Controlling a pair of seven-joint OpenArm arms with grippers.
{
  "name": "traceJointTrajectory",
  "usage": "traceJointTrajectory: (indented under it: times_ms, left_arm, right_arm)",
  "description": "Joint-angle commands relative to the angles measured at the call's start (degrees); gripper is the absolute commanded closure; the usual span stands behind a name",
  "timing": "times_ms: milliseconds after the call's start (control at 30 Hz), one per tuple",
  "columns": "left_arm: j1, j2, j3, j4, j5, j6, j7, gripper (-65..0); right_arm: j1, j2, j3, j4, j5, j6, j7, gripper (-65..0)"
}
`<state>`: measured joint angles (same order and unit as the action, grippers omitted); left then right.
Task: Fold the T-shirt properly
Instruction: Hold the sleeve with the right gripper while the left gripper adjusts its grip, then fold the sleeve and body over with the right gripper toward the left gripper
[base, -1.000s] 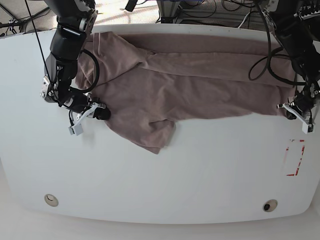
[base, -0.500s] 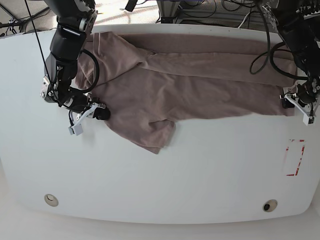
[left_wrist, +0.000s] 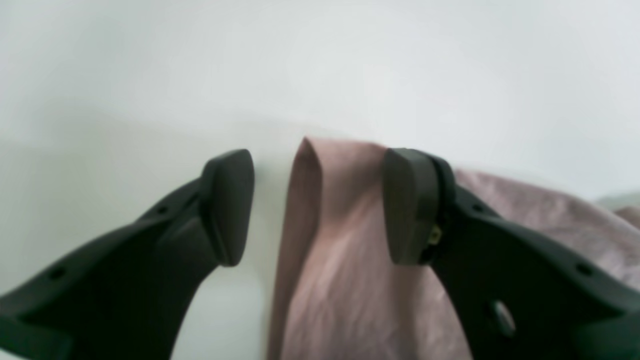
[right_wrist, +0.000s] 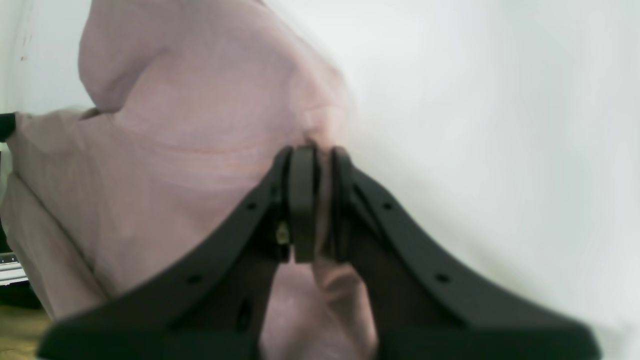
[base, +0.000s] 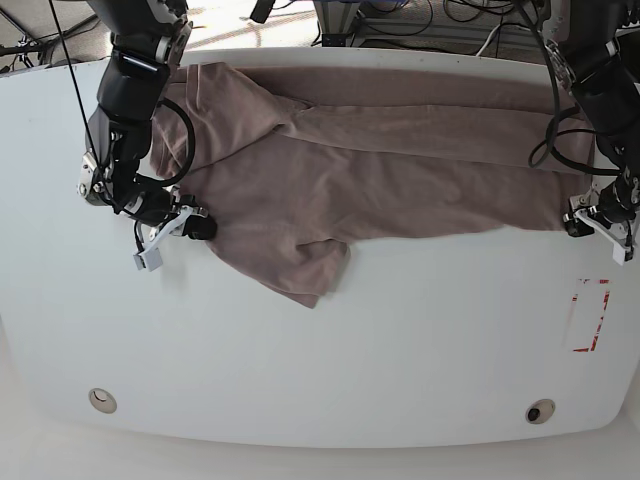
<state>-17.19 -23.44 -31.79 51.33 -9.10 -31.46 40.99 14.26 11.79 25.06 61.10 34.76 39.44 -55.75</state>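
The mauve-pink T-shirt (base: 350, 160) lies wrinkled across the far half of the white table (base: 320, 350), with one flap hanging toward the front at the middle. My right gripper (base: 196, 226), on the left of the base view, is shut on the shirt's left edge. The right wrist view shows a pinch of cloth (right_wrist: 200, 125) between the closed fingers of this gripper (right_wrist: 321, 200). My left gripper (base: 596, 220) is at the shirt's right corner. In the left wrist view it (left_wrist: 317, 207) is open, and a folded edge of the shirt (left_wrist: 345, 240) lies between its fingers without being gripped.
A red-and-white marker (base: 590, 315) is stuck on the table at the right. Two round holes (base: 102, 400) (base: 540, 411) sit near the front edge. Cables and equipment lie behind the table's far edge.
My left gripper has opened and moved down slightly at the shirt's right corner. My right gripper stays shut on the left edge and has shifted only slightly.
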Motion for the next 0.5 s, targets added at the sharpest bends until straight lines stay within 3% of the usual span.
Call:
traceJointTrajectory:
  times_ms: [0, 133, 167, 233, 300, 467]
  left_arm:
    - [-1.23, -0.95, 2.82, 0.23, -0.79, -0.32, -0.60, -37.8]
    - [-1.23, -0.60, 4.32, 0.23, -0.87, -0.41, -0.51, -36.8]
    - [-1.23, -0.60, 4.32, 0.23, -0.87, -0.41, -0.60, -32.1]
    - [-1.05, -0.60, 4.14, 0.23, -0.96, -0.41, -0.77, -13.5]
    - [-0.96, -0.60, 4.14, 0.23, -0.87, -0.41, -0.77, 0.0]
    - [-0.96, -0.69, 4.14, 0.32, -0.87, -0.41, -0.77, 0.0]
  right_arm:
    - [1.43, 0.82, 0.13, 1.18, 1.59, 0.56, 0.67, -5.5]
    - [1.43, 0.82, 0.13, 1.18, 1.68, 0.56, 0.67, -5.5]
    - [1.43, 0.82, 0.13, 1.18, 1.68, 0.56, 0.67, -5.5]
    - [1.43, 0.82, 0.13, 1.18, 1.76, 0.56, 0.58, -5.5]
    - [1.43, 0.91, 0.13, 1.18, 1.76, 0.56, 0.58, -5.4]
    - [1.61, 0.91, 0.13, 2.68, 1.76, 0.56, 0.58, 0.0]
